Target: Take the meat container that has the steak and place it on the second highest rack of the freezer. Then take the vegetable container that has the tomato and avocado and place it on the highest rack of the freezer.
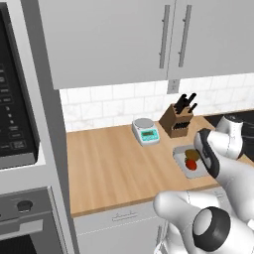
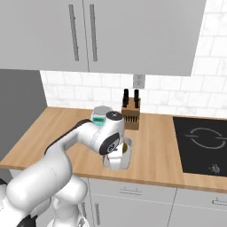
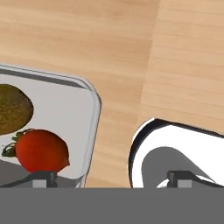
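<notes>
The vegetable container (image 3: 94, 113) is a shallow grey tray on the wooden counter, near its front edge (image 1: 179, 158). Inside lie the red tomato (image 3: 41, 151) and the olive-brown avocado (image 3: 11, 109), side by side (image 1: 190, 163). My gripper (image 3: 113, 179) hangs open just above the tray, pointing down. One fingertip (image 3: 41, 178) is over the tray's inside by the tomato, the other stands in front of a white, black-edged shape beyond the rim. Nothing is between the fingers but the tray's wall. The meat container, the steak and the freezer are out of view.
A small kitchen scale (image 1: 146, 131) and a wooden knife block (image 1: 176, 120) stand at the back of the counter. A black cooktop (image 2: 201, 139) lies to the right. A microwave (image 1: 15, 114) and oven (image 1: 20, 218) fill the tall unit at left. Wall cabinets (image 1: 109, 39) hang overhead.
</notes>
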